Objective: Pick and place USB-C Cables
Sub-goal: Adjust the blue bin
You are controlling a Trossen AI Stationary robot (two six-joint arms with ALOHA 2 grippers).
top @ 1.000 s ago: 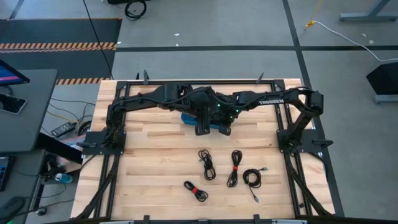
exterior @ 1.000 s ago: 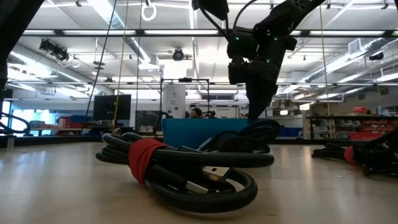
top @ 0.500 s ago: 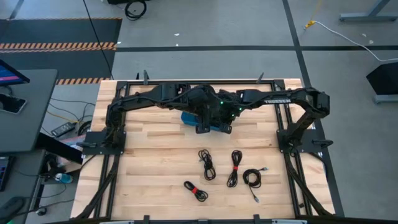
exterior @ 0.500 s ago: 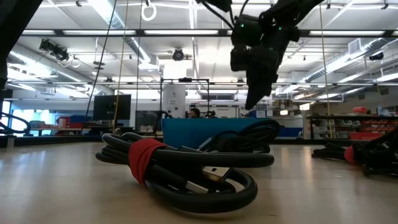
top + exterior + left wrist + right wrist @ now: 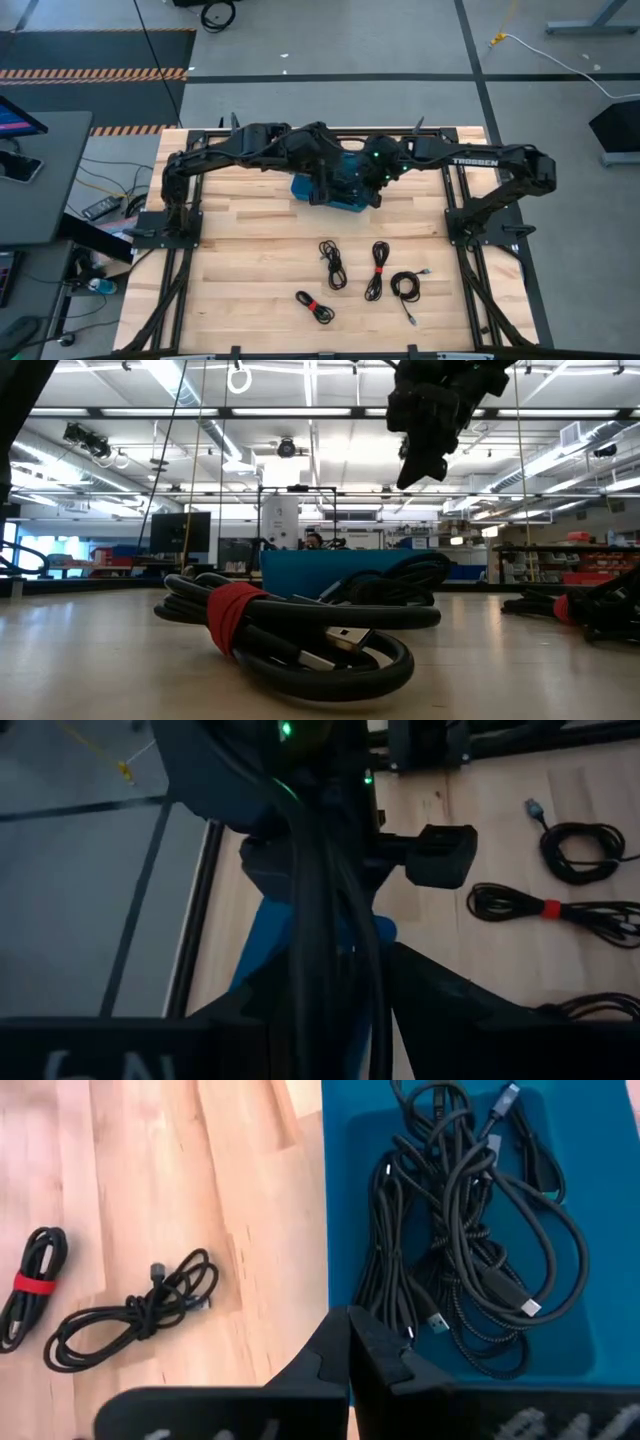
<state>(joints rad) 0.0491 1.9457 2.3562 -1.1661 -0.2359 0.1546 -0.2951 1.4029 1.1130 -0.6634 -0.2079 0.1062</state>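
A blue tray (image 5: 615,1330) at the table's far middle holds several black USB-C cables (image 5: 460,1230) in a loose heap. Several more coiled cables lie flat on the wood nearer the front: one plain (image 5: 333,264), one with a red tie (image 5: 377,270), another red-tied one (image 5: 315,307) and a loose coil (image 5: 405,288). My right gripper (image 5: 350,1345) hangs shut above the tray's near edge with nothing in it. My left gripper (image 5: 340,965) hovers beside it over the tray, its fingers apart. The right arm fills the upper middle of the left wrist view.
Both arms crowd together over the tray (image 5: 340,188), close to each other. The black frame rails (image 5: 300,135) run along the table's far edge and down both sides. In the low view a red-tied cable (image 5: 285,630) lies right in front of the camera.
Both grippers have risen higher above the tray. The right one has climbed more, to the top of the low view. Its fingers have stayed shut. The cables on the table and in the tray have not moved.
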